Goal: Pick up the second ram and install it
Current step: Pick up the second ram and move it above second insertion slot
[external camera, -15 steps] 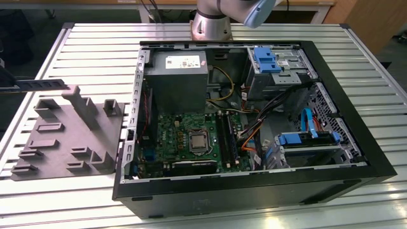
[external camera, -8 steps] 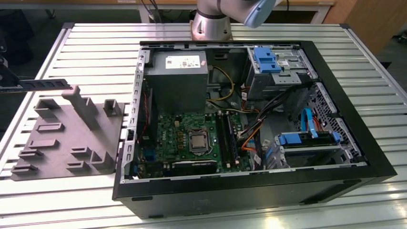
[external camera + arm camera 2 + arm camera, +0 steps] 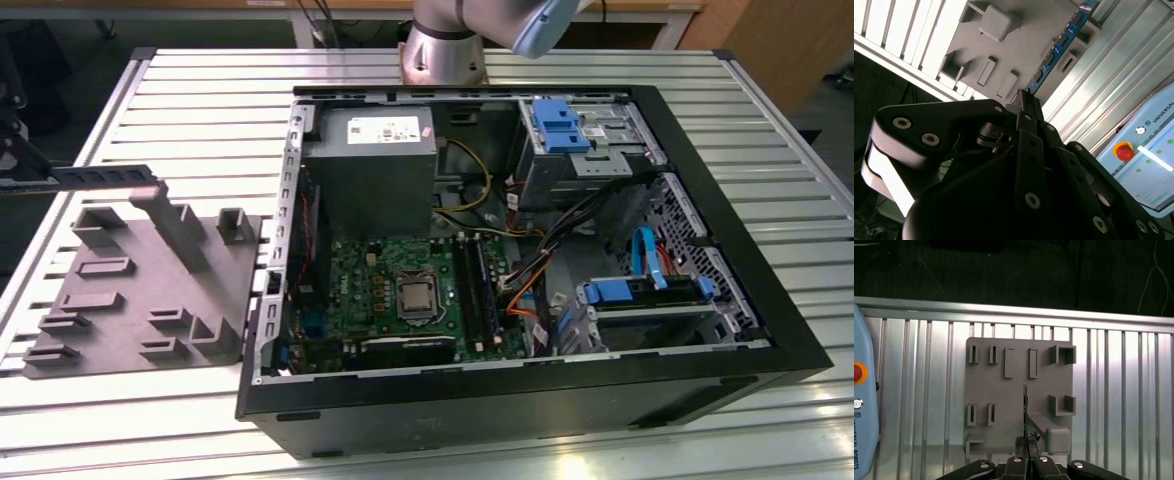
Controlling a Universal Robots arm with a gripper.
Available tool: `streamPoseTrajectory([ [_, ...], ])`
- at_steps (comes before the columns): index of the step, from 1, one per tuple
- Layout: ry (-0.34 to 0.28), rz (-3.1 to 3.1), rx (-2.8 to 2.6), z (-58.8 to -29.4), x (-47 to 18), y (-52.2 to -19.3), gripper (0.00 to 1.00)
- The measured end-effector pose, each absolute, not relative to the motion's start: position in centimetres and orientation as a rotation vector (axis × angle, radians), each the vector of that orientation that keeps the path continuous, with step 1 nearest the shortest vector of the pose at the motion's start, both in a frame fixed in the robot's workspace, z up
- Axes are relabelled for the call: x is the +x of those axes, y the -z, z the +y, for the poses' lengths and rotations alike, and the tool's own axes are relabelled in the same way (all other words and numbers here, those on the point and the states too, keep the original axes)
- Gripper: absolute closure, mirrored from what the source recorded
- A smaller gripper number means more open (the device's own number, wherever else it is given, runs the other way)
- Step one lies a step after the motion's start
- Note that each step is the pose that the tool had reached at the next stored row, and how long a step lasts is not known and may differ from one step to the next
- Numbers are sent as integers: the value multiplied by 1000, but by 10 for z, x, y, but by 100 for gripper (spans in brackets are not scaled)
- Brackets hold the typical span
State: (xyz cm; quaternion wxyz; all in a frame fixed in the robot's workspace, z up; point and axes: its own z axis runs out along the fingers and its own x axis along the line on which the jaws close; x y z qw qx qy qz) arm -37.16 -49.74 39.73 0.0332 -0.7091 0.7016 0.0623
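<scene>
Blue circuit board with dark chips: the ram (image 3: 1056,47) is clamped at one end in my pincer (image 3: 1023,102), whose fingers are closed flat on its two faces. The rest of the stick projects out sideways from the fingertips, with its long axis about crosswise to the pincer.

Position: the ram is in the air over the grey fixture (image 3: 1004,405). In the first wrist view I see it edge-on as a thin line, and it looks clear of the fixture's pockets. The fixture sits on the slatted aluminium tabletop (image 3: 200,90).

Exterior view: the ram is at that view's far left, above the fixture. The open case (image 3: 534,415) is well apart, toward that view's right. The sockets (image 3: 475,290) on the green motherboard (image 3: 360,290) run roughly from the back of that view to the front, while the ram runs left to right. Judged from this one view, the stick's axis is about crosswise to the sockets.

Writing: none on the ram that I can read. The pendant (image 3: 1149,165), which has a red button, carries print; not recorded.
</scene>
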Motion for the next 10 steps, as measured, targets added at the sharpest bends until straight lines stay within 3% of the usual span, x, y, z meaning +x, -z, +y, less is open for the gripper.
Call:
streamPoseTrajectory([
  [10,-192,2159,-2182,-497,-364,-397,89],
])
